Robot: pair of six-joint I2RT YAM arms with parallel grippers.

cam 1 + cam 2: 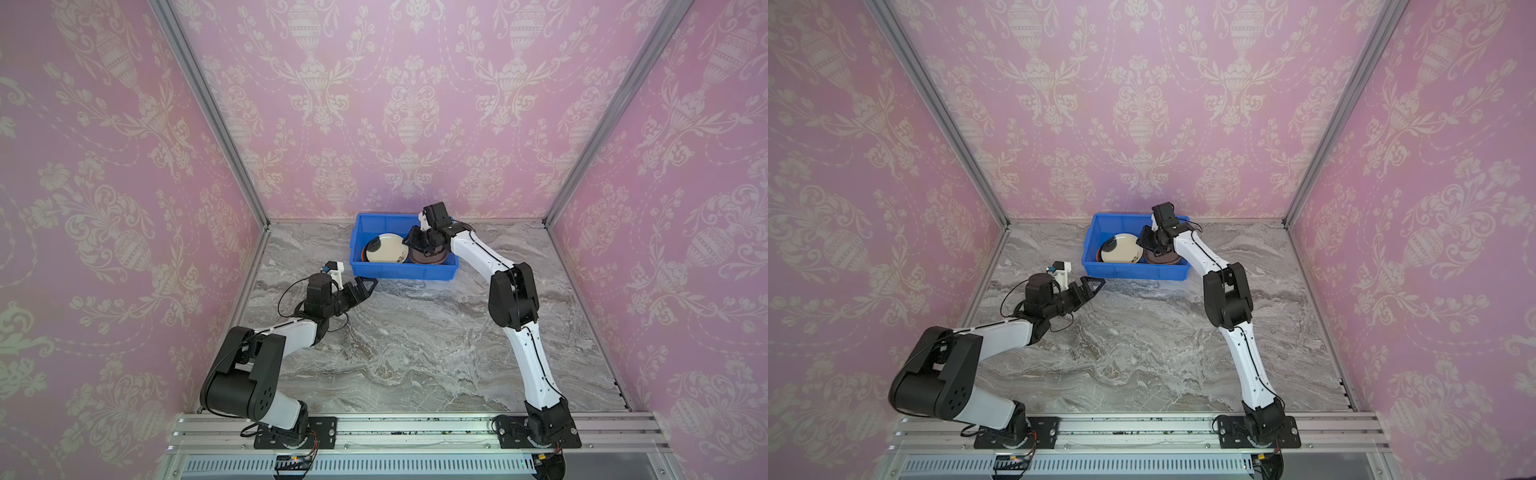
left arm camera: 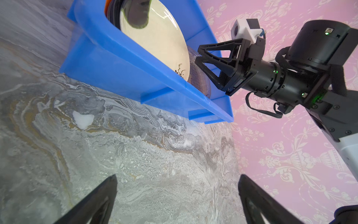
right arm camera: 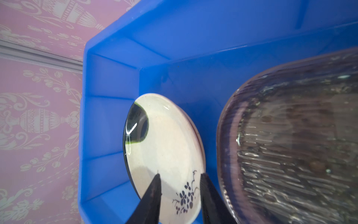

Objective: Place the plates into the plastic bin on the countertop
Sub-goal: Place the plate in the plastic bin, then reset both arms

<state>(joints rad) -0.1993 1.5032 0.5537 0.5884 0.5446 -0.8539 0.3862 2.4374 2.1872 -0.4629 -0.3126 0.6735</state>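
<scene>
The blue plastic bin (image 1: 399, 272) (image 1: 1133, 272) stands at the back of the marble countertop (image 1: 415, 340). A cream plate (image 1: 384, 249) (image 3: 168, 145) with a dark flower motif lies tilted on top of other round plates, whose orange edge (image 2: 106, 5) shows beneath. Beside it in the bin sits a stack of brownish translucent plates (image 1: 432, 259) (image 3: 290, 145). My right gripper (image 1: 410, 240) (image 3: 179, 174) hovers just over the cream plate's right edge, jaws a little apart and holding nothing. My left gripper (image 1: 368, 287) (image 2: 177, 176) stands wide open and empty over the countertop, before the bin's front left corner.
Pink patterned walls close in the back and both sides, edged by aluminium rails (image 1: 216, 112). The right arm's forearm (image 1: 478, 249) reaches over the bin's right end. An aluminium rail (image 1: 415, 428) along the front edge carries both arm bases.
</scene>
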